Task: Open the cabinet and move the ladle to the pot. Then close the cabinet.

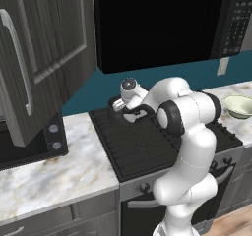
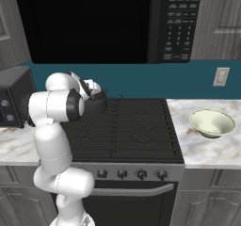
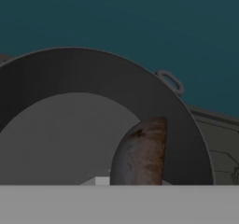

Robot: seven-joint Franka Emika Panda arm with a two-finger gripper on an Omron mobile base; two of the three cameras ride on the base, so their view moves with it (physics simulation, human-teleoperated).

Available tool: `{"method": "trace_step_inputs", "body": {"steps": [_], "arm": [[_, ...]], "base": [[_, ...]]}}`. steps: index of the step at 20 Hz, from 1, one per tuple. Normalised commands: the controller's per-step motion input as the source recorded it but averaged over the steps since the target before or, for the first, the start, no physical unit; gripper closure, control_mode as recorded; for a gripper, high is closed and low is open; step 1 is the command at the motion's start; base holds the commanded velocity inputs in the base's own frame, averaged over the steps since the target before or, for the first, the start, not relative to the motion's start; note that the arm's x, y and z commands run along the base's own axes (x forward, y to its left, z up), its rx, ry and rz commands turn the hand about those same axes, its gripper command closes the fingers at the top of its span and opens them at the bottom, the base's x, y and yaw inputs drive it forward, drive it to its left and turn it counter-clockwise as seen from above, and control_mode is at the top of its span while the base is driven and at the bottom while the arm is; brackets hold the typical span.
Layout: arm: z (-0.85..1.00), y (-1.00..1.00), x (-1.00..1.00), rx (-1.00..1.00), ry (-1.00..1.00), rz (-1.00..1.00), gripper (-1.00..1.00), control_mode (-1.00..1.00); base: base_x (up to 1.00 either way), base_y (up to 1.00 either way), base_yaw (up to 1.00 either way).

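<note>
Brown, rust-mottled ladle [image 3: 142, 153] is hanging bowl-down at lower centre of the hand view, inside the grey pot [image 3: 70, 73]. Pot is sitting on the stove [image 1: 147, 141], mid-frame in the left base view, mostly hidden by the arm. Gripper [image 1: 118, 104] is hovering over it; jaws are hidden, though nearly together and apparently pinching the ladle. Cabinet [image 1: 44, 48] door is standing open at upper left. Risk: letting go while tilted could tip the ladle over the rim; the arm could clip the open door.
</note>
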Motion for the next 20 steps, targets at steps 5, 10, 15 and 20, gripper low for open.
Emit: {"method": "trace_step_inputs", "body": {"steps": [5,10,15,20], "arm": [[-0.17,0.11,0.15,0.00,0.00,-0.02,1.00,-1.00],[-0.15,0.09,0.15,0.00,0.00,-0.01,1.00,-1.00],[-0.12,0.03,0.10,0.00,0.00,-0.02,1.00,-1.00],[-0.20,0.00,0.00,0.00,0.01,-0.03,-1.00,-1.00]], "base": [[0.00,0.00,0.00],[0.00,0.00,0.00],[0.00,0.00,0.00],[0.00,0.00,0.00]]}}
